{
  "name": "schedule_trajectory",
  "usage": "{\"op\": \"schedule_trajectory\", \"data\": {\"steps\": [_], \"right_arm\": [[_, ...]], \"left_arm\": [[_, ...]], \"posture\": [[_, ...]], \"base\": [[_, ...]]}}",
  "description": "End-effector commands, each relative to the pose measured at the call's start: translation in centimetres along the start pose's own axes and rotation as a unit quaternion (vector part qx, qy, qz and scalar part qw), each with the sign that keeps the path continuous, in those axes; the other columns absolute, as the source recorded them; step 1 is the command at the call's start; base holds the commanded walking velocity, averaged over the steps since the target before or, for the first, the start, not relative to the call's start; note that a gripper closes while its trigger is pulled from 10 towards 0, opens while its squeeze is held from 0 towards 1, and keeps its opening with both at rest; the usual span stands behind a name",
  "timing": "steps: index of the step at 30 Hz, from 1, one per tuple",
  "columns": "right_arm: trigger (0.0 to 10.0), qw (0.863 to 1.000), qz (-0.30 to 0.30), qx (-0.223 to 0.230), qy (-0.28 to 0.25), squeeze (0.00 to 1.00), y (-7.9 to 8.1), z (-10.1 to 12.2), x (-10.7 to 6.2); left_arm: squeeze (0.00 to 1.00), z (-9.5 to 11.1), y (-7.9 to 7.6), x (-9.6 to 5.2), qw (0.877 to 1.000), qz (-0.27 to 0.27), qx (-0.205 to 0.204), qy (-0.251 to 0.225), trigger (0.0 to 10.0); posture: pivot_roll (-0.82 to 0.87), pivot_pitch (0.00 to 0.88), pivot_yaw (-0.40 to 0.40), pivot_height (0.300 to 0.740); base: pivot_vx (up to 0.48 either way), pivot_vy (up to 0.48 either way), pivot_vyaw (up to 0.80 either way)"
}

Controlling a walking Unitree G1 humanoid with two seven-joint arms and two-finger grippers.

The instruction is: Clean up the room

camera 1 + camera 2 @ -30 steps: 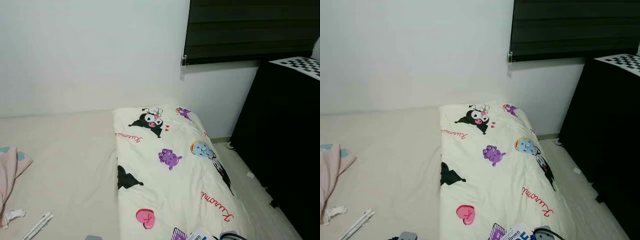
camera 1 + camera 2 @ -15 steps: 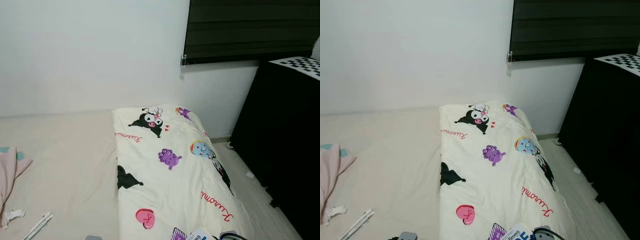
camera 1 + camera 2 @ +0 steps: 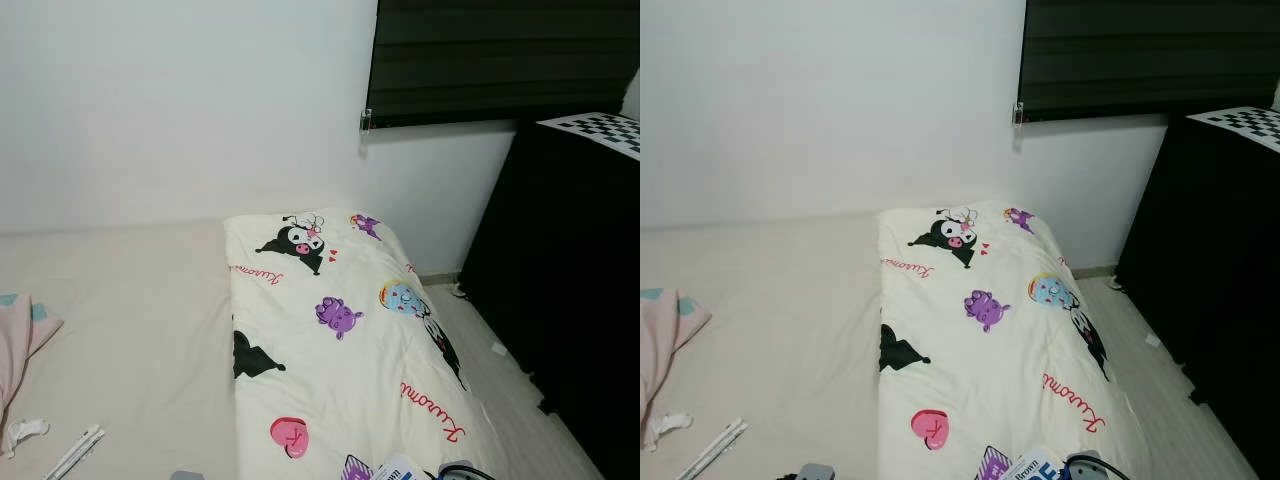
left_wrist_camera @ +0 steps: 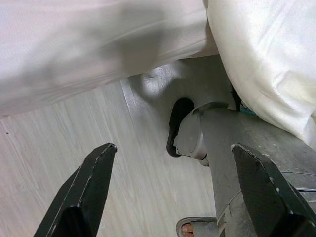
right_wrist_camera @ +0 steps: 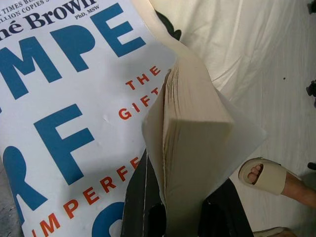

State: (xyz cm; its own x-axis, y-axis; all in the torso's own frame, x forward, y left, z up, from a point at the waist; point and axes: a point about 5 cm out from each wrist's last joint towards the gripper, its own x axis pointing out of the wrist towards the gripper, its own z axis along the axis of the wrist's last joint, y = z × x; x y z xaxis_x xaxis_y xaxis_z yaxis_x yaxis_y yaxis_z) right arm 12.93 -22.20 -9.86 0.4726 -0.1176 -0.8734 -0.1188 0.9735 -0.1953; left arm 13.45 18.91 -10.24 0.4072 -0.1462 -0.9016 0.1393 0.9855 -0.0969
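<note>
My right gripper (image 5: 180, 217) is shut on a white paperback book (image 5: 64, 113) with big blue and red letters on its cover. The black fingers (image 5: 140, 205) clamp the fanned page block and the cover bends around it. The same book (image 3: 1028, 468) peeks in at the lower edge of the head views, over the cream cartoon-print quilt (image 3: 330, 340). That quilt lies along the right side of the bed. My left gripper (image 4: 173, 147) hangs open low beside the bed, over pale wood floor, with nothing between its fingers.
On the beige sheet (image 3: 130, 320) at the left lie a pink cloth (image 3: 20, 345), a crumpled white scrap (image 3: 25, 433) and a white stick (image 3: 75, 452). A black cabinet (image 3: 570, 280) stands on the right beyond a strip of floor (image 3: 510, 400). A person's sandalled foot (image 5: 264, 175) is close by.
The head view has drifted very slightly. Nothing on the bed has moved.
</note>
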Motion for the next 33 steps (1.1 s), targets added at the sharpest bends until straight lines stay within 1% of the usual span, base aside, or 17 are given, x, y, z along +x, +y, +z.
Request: {"op": "schedule_trajectory", "data": {"steps": [1, 9, 24, 33], "right_arm": [[10.0, 0.998, 0.025, -0.01, 0.054, 0.0, 1.33, -2.32, -0.34], [10.0, 0.998, 0.025, -0.011, 0.054, 0.0, 1.37, -2.33, -0.34], [10.0, 0.998, 0.023, -0.016, 0.057, 0.0, 1.07, -2.37, -0.35], [10.0, 0.998, 0.03, -0.01, 0.054, 0.0, 1.89, -2.18, -0.29]], "left_arm": [[0.0, -0.17, -0.36, 0.08, 1.0, -0.004, 0.003, 0.006, 10.0], [0.0, 0.0, -0.32, 0.09, 1.0, -0.005, 0.011, 0.006, 10.0], [0.0, 0.05, -0.31, 0.1, 1.0, -0.005, 0.016, 0.007, 10.0], [0.0, 0.11, -0.37, 0.12, 1.0, -0.006, 0.018, 0.006, 10.0]], "posture": [[-0.06, 0.0, -0.029, 0.74], [-0.06, 0.0, -0.03, 0.74], [-0.06, 0.0, -0.027, 0.74], [-0.06, 0.0, -0.017, 0.74]], "base": [[0.0, 0.0, 0.0], [0.0, 0.0, 0.0], [0.0, 0.0, 0.0], [0.0, 0.0, 0.0]]}}
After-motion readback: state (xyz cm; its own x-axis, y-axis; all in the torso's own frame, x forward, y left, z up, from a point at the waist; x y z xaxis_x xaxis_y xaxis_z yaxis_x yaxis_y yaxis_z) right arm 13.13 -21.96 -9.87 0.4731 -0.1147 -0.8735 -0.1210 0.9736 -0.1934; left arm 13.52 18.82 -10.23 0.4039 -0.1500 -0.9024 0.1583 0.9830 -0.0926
